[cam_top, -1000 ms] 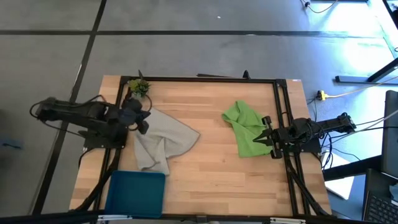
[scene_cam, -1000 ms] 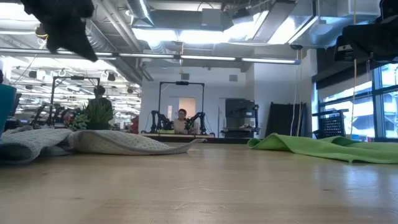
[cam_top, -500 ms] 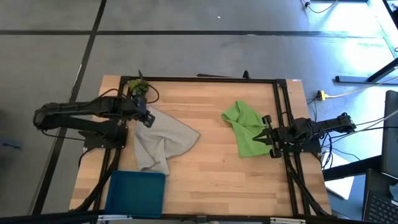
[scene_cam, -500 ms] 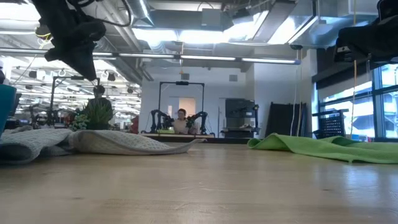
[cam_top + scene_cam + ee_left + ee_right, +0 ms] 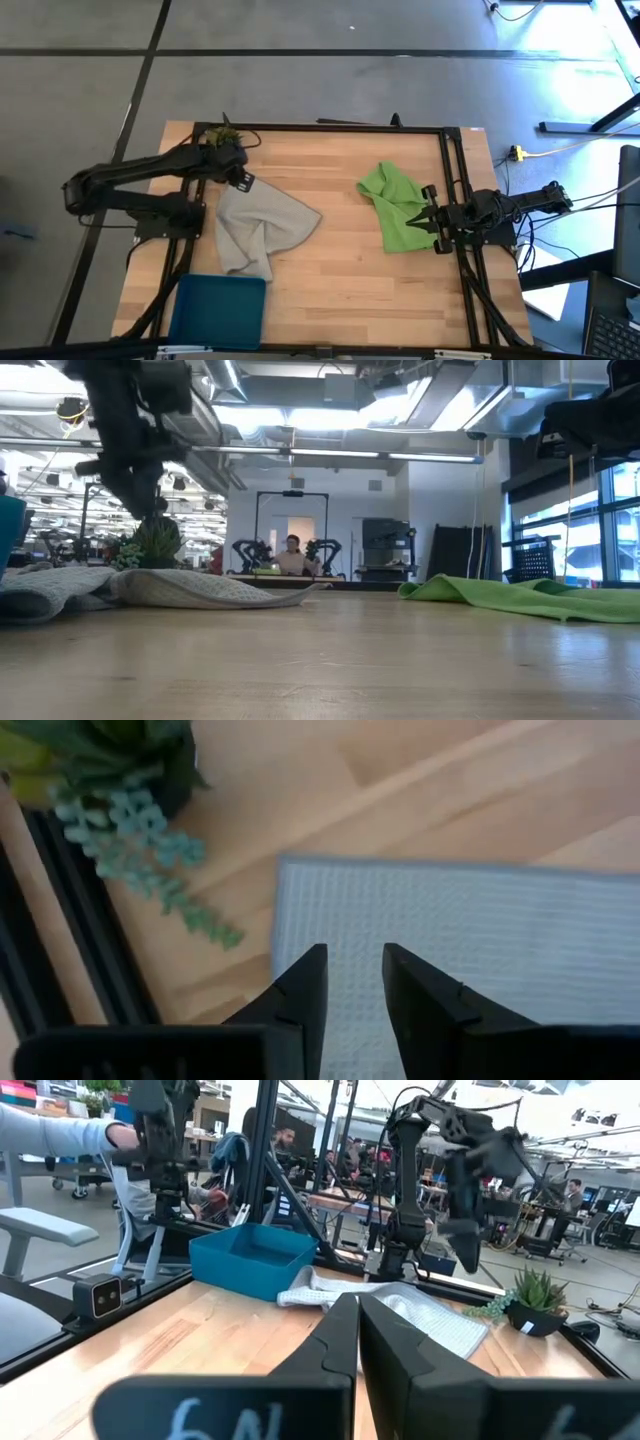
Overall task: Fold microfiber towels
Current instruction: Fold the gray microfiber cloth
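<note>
While the right hand (image 5: pixel 432 217) is resting closed beside the green towel (image 5: pixel 395 205), the left hand (image 5: pixel 243 180), having swung over from the bench's edge, is parting its fingers above the grey towel's (image 5: pixel 258 226) far corner, seemingly readying a fold.

Two dark, slender jointed arms trail black cables, each end effector (image 5: pixel 350 982) ending in angular black fingers.
</note>
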